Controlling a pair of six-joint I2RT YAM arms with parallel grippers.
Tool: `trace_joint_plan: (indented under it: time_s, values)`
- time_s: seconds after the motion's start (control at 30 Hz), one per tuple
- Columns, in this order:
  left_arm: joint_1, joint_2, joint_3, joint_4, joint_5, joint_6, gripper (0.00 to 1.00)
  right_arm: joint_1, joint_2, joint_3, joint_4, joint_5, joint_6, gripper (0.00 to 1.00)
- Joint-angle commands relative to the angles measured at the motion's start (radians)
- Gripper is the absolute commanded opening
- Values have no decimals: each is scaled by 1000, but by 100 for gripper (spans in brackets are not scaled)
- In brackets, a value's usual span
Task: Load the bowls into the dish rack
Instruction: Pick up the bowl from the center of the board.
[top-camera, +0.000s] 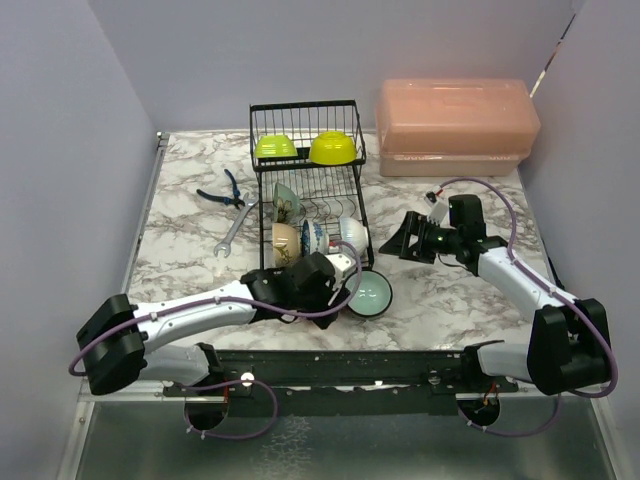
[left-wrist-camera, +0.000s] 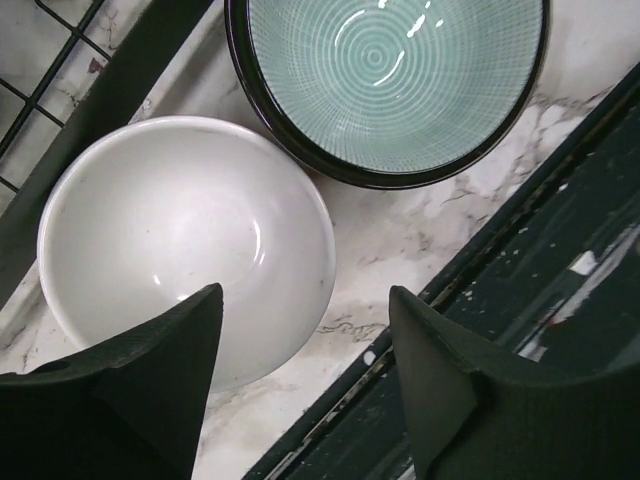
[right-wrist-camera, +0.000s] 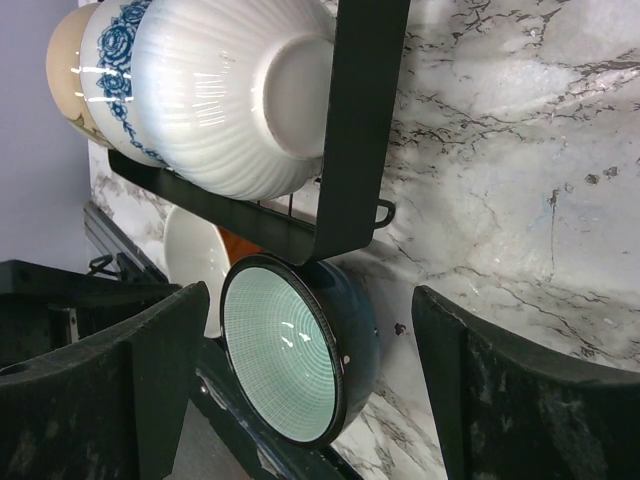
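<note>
Through the left wrist camera the pale teal bowl (left-wrist-camera: 395, 60) runs off the top edge. The white bowl (left-wrist-camera: 180, 250) loses its near rim behind one finger (left-wrist-camera: 150, 390) of the left gripper (left-wrist-camera: 305, 295). From the right wrist, the small orange bowl (right-wrist-camera: 243, 248) is only a sliver behind that white bowl and the dish rack (right-wrist-camera: 360, 130) frame, and the beige bowl (right-wrist-camera: 62, 60) is partly hidden by the blue-flowered one.

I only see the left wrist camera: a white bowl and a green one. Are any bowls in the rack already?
Observer: Yes. Two yellow bowls sit in the top basket of the rack.
Operator: Any lower down?
Observer: A beige bowl, a blue-flowered bowl and a ribbed white bowl stand on edge in the slots.
Operator: Is the other hand busy?
Observer: No. The right hand is open and empty, to the right of the rack.
</note>
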Motion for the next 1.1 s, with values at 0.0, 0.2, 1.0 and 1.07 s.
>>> trace_joint_plan:
  time_s: [0.0, 0.2, 1.0, 1.07]
  values:
    - [-64, 67, 52, -58, -143, 79, 64, -5, 7, -15, 23, -30, 5, 86]
    - [-157, 158, 91, -63, -225, 81, 54, -5, 14, -15, 23, -42, -1, 86]
    - [-300, 307, 165, -135, -470, 28, 0, -5, 17, 4, -12, -59, -30, 86]
    - [-301, 293, 165, -136, -459, 27, 0, -5, 17, 6, -12, -59, -30, 86]
